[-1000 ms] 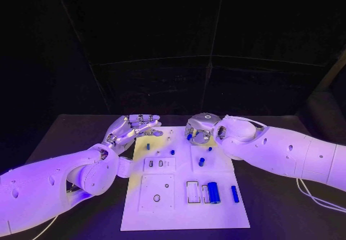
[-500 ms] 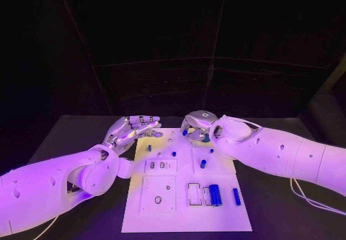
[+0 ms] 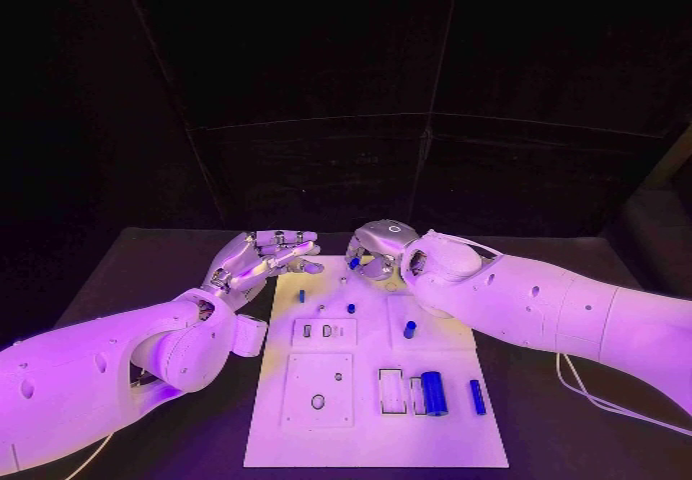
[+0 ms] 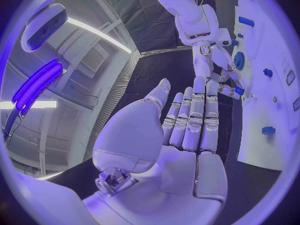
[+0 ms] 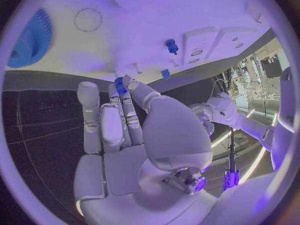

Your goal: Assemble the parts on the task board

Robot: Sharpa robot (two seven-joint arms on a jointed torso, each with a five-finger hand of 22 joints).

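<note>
Right hand: pinches small blue part over task board far edge. Left hand: empty, fingers spread, beside board. Advice: align upright before seating.

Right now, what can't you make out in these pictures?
- Head view: the right robot hand covers the task board's far edge, hiding what lies beneath.
- Right wrist view: fingers wrap the small blue part it pinches; its shape is unclear.
- Head view: the slots are too small to tell whether filled.
</note>
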